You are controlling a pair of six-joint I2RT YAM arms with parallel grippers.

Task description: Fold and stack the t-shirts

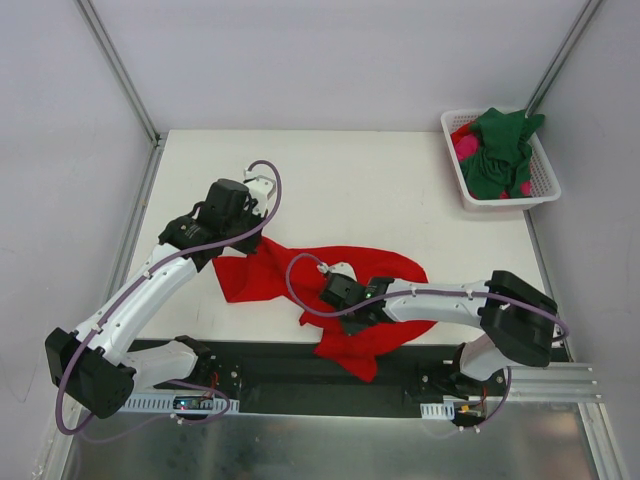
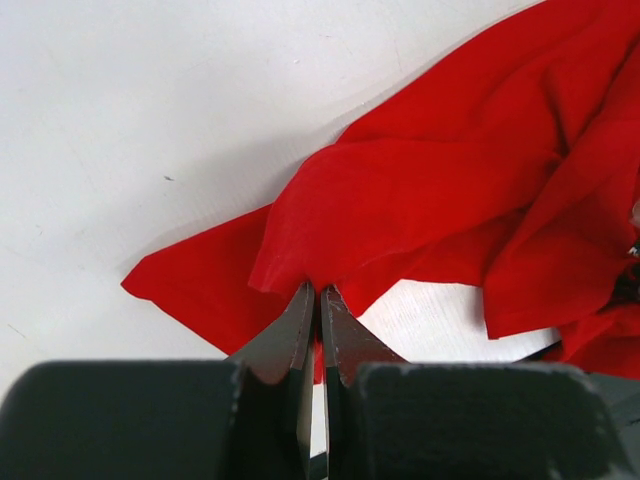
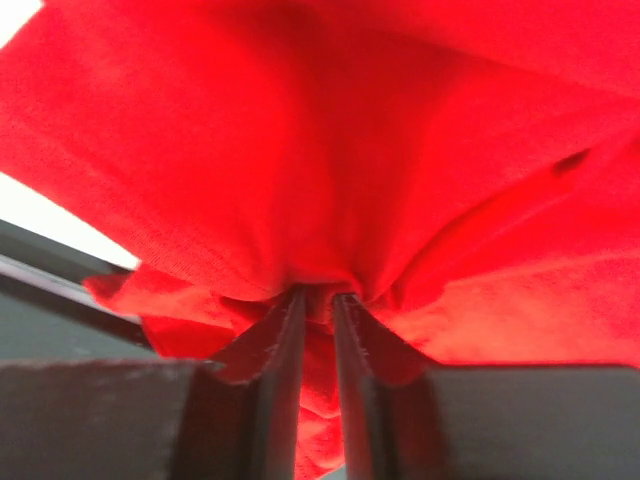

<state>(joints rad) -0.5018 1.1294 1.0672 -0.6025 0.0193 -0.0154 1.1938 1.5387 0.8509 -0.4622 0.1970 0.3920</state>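
Observation:
A bright red t-shirt lies crumpled on the white table, its lower part draped over the black front strip. My left gripper is shut on the shirt's upper left edge; in the left wrist view the left gripper pinches a fold of the red t-shirt well above the table. My right gripper sits in the middle of the shirt. In the right wrist view the right gripper has jaws a narrow gap apart with bunched red t-shirt cloth between them. A dark green t-shirt and a magenta-pink t-shirt lie in the basket.
The white slotted basket stands at the table's back right corner. Bare white table lies behind the red shirt. A black strip runs along the near edge between the arm bases. Grey walls close in on both sides.

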